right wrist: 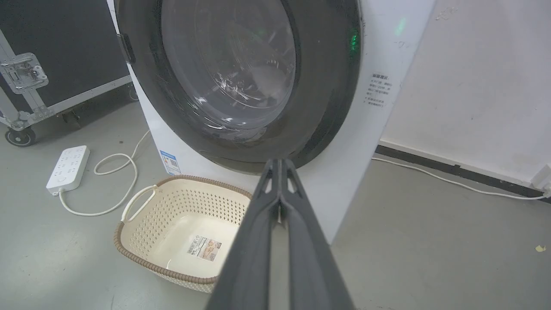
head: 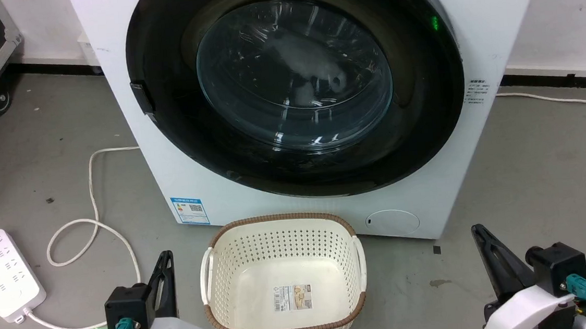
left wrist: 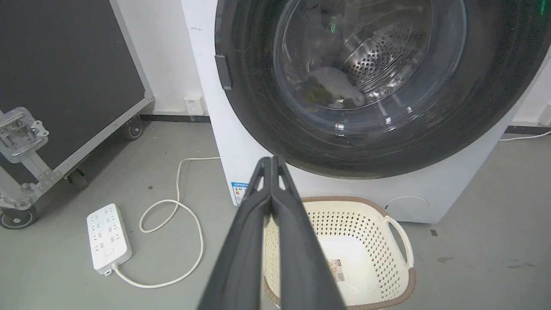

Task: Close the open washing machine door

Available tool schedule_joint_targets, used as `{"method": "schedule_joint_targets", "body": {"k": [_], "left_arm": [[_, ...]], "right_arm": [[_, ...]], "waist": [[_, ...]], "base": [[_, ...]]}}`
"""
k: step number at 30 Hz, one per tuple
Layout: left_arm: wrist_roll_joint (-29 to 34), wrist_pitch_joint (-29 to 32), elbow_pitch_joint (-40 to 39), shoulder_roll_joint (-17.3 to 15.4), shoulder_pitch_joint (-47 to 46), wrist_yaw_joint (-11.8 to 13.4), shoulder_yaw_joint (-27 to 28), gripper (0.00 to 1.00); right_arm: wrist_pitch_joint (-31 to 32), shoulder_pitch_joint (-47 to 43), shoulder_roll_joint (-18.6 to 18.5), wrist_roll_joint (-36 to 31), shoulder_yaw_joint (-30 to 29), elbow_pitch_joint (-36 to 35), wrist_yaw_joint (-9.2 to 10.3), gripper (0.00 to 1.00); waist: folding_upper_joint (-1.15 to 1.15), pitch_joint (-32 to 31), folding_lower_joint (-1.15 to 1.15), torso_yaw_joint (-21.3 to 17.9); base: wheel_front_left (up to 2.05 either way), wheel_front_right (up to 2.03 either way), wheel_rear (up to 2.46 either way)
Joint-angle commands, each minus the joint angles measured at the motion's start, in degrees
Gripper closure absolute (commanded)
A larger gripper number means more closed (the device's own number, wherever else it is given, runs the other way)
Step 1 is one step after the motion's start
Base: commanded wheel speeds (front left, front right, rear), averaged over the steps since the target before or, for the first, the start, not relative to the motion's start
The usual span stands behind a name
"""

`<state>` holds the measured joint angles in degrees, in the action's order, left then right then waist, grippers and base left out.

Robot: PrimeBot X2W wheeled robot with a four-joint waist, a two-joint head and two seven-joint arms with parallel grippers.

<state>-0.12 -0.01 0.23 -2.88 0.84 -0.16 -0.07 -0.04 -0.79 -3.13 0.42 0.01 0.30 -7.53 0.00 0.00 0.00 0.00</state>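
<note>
The white washing machine (head: pixel 211 186) stands straight ahead in the head view. Its washing machine door (head: pixel 294 75), with a glossy black rim and a bulging glass window, lies flat against the machine's front; a dark handle tab (head: pixel 142 97) sits on the rim's left edge. Through the glass, in the left wrist view, the washing machine door (left wrist: pixel 370 73) shows the steel drum and some pale laundry. My left gripper (head: pixel 165 258) is low at the left, shut and empty, well short of the door. My right gripper (head: pixel 479 232) is low at the right, also shut and empty.
A cream perforated basket (head: pixel 277 228) stands on the grey floor right in front of the washer, between my arms. At the left lie a white power strip (head: pixel 3 273) and its looped cable (head: pixel 91 191). A black wheeled case (left wrist: pixel 64 86) stands at the far left.
</note>
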Motion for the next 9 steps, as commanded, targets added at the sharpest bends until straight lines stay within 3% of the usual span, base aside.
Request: {"method": "schedule_joint_targets", "body": {"k": [1, 9], "left_arm": [[0.12, 0.01, -0.23, 0.01, -0.84, 0.16, 0.07, 1.0], [0.12, 0.01, -0.23, 0.01, -0.84, 0.16, 0.07, 1.0]], "right_arm": [[0.04, 0.79, 0.25, -0.42, -0.01, -0.3, 0.04, 1.0], [0.04, 0.79, 0.25, -0.42, -0.01, -0.3, 0.04, 1.0]], "waist": [[0.0, 0.0, 0.0, 0.0], [0.0, 0.0, 0.0, 0.0]], "base": [[0.0, 0.0, 0.0], [0.0, 0.0, 0.0]]}}
